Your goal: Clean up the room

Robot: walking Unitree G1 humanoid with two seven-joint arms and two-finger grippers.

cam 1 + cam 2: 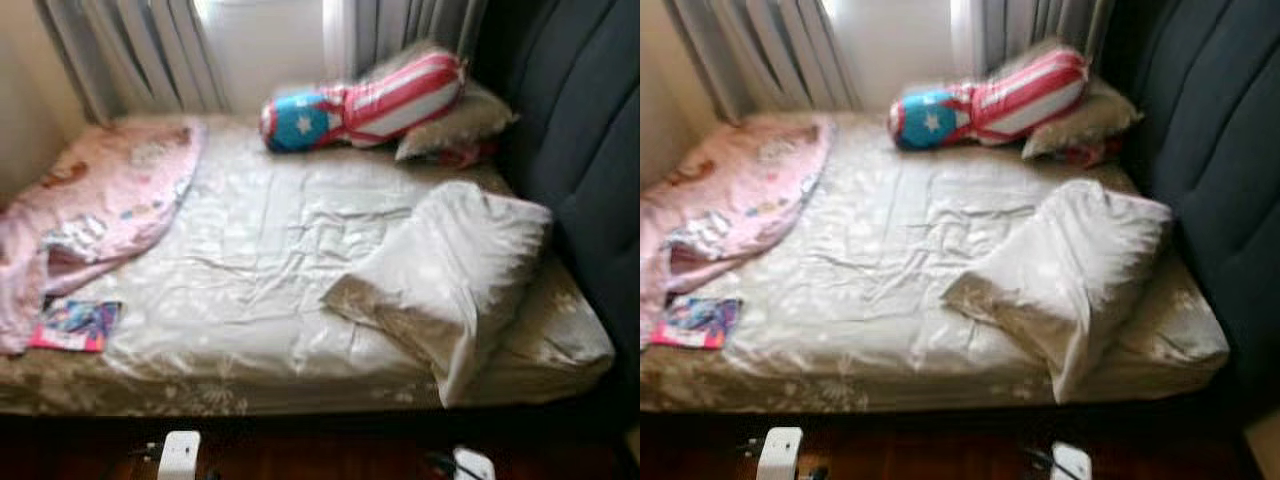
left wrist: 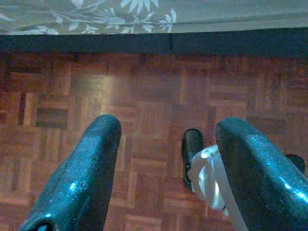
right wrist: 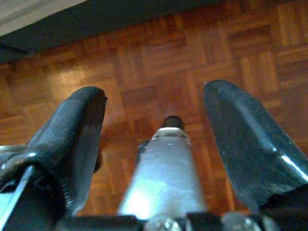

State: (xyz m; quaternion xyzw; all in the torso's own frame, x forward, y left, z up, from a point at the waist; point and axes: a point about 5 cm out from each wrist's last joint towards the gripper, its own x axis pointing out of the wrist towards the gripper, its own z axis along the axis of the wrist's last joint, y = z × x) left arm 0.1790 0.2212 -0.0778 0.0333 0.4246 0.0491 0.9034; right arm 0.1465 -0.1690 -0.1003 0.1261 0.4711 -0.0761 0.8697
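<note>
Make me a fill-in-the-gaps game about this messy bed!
1. The crumpled blanket on the bed's left side is ____.
2. The blue end of the long striped cushion has a white ____ on it.
3. The colourful book lies near the bed's front ____ corner.
4. Both grippers, left and right, hang over a wooden ____.

Missing words: pink; star; left; floor

A satiny, creased cloth sheet covers the bed (faint sheen), above glossy wood parquet floor.
</note>
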